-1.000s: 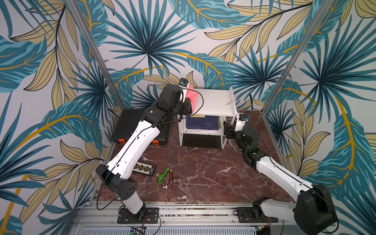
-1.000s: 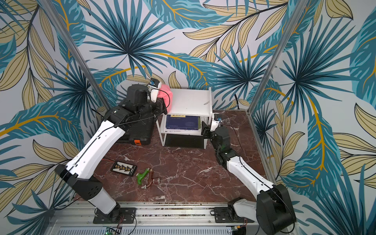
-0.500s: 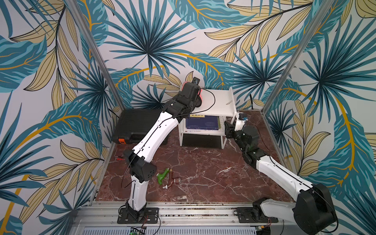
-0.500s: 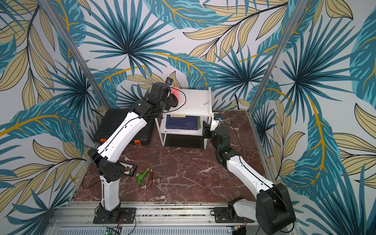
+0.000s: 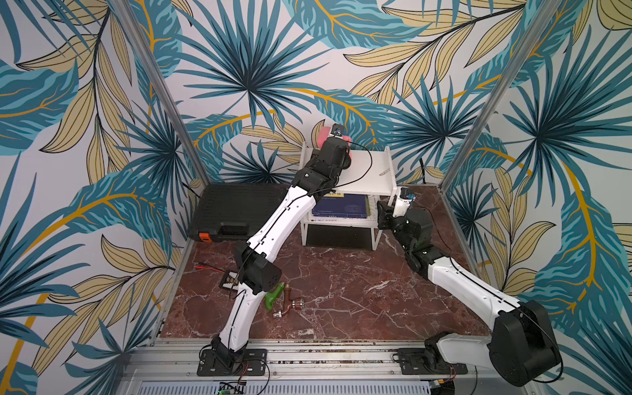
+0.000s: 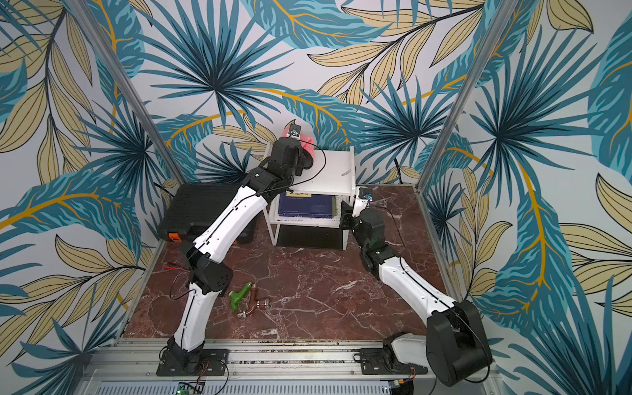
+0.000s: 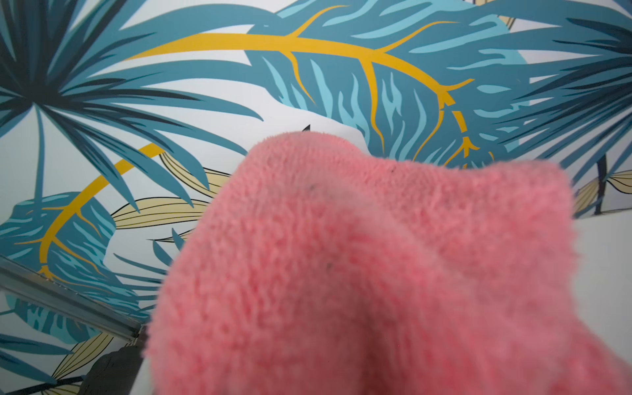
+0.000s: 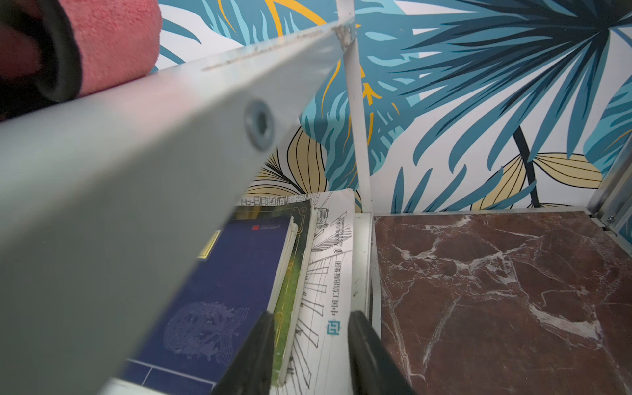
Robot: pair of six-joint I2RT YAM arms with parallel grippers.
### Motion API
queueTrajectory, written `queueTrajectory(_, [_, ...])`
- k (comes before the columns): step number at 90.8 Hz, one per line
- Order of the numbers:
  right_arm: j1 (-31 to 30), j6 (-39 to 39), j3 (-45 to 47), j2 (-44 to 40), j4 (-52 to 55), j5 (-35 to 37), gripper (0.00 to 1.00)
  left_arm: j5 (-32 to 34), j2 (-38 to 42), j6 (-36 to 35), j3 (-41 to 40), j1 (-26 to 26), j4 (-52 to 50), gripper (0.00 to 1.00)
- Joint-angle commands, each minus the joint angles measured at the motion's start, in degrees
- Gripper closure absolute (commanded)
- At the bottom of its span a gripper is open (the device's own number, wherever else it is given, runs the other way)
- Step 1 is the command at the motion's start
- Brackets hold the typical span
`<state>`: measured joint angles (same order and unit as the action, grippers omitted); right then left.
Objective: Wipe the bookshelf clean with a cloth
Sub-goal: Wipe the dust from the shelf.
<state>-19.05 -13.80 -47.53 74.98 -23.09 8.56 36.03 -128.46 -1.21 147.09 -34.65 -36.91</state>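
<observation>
The left arm is stretched right over the bookshelf, which stands at the back edge of the tabletop, just beside the black toolcase in the back left corner. The left gripper is clenched on the cloth, a bunched pink wad that rests at the back left corner of the top board, and pink fluff pokes out past the wrist in both top views. The right gripper is at the right end of the lower board. Its jaws stand apart with nothing pinched, above the edge of the stacked books. Near the front edge lie a green-handled tool and a copper fitting.
</observation>
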Motion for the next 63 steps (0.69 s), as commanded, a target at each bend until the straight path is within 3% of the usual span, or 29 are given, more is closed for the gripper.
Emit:
queueTrajectory(1, [-0.99,2.16,-1.14,1.69,0.94,-3.50,0.62,7.94,1.90,-0.17,-4.32,3.65,1.64,1.00])
queueTrajectory(10, [-0.98,2.29,-1.17,1.77,0.94,-3.13,0.63,6.01,4.47,-5.25,-9.43,1.97,10.75,1.00])
queueTrajectory(22, [-0.94,2.12,-0.84,1.73,0.97,-2.61,0.64,2.24,-1.67,-7.18,-0.59,-2.39,9.49,1.00])
queueTrajectory(29, [-0.99,1.96,-0.81,1.91,1.11,-2.28,0.66,-4.74,-6.13,-7.27,3.70,-5.97,7.64,1.00])
queueTrajectory(48, [-0.97,1.44,-1.50,2.45,0.95,-2.63,0.67,-18.32,-10.56,-7.44,2.78,-13.54,13.47,1.00])
queueTrajectory(63, [-0.92,1.44,-1.35,2.00,0.99,-3.03,0.67,-7.00,-9.57,-9.21,0.75,-11.73,12.65,1.00])
